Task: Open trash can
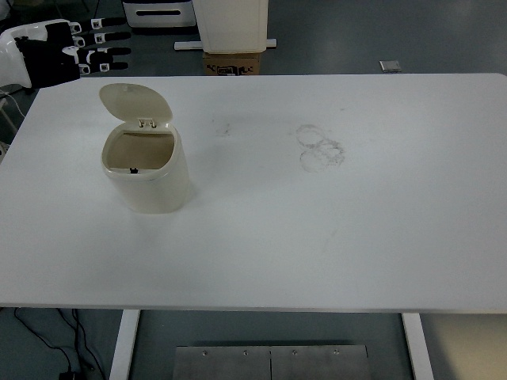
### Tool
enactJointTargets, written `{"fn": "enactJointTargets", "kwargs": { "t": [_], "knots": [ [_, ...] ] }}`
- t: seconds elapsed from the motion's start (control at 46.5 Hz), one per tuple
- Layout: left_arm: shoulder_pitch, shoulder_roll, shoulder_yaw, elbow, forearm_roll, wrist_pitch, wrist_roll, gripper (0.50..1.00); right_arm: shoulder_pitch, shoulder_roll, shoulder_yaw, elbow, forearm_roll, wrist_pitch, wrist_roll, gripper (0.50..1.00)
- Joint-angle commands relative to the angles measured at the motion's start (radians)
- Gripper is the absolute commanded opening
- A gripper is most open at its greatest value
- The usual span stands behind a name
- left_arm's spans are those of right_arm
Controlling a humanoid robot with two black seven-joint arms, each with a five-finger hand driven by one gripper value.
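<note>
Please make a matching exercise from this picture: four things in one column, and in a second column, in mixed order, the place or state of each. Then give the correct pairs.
Things:
1. trash can lid
2. left hand
3. ring-shaped marks
4. cardboard box

Place or state:
A. on the floor beyond the table's far edge
B. flipped up, leaving the can open
C. past the table's far left corner, fingers spread, holding nothing
D. on the table top, right of the trash can

Pairs: 1-B, 2-C, 3-D, 4-A
</note>
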Motion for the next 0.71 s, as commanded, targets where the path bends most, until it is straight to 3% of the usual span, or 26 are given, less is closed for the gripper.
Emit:
{"fn": "enactJointTargets", "kwargs": {
  "t": [0.0,0.215,0.431,0.538,0.689],
  "knots": [
    [0.002,-0.022,-0.002,0.063,-0.026,0.0,-0.037,1.0,0.0,0.0,0.0,0.0,-0.001,0.0,0.0,0.991],
    [0.002,-0.037,-0.008,0.219,-0.136,0.0,-0.071,1.0,0.0,0.0,-0.002,0.0,0.0,0.0,0.0,0.991],
    [0.004,-0.14,-0.088,0.475,-0.142,0.0,-0.126,1.0,0.0,0.0,0.0,0.0,0.0,0.0,0.0,0.991],
    [0.039,-0.187,-0.121,0.528,-0.145,0.0,-0.146,1.0,0.0,0.0,0.0,0.0,0.0,0.0,0.0,0.991],
    [0.102,-0.233,-0.141,0.557,-0.144,0.0,-0.235,1.0,0.0,0.0,0.0,0.0,0.0,0.0,0.0,0.991]
  ]
}}
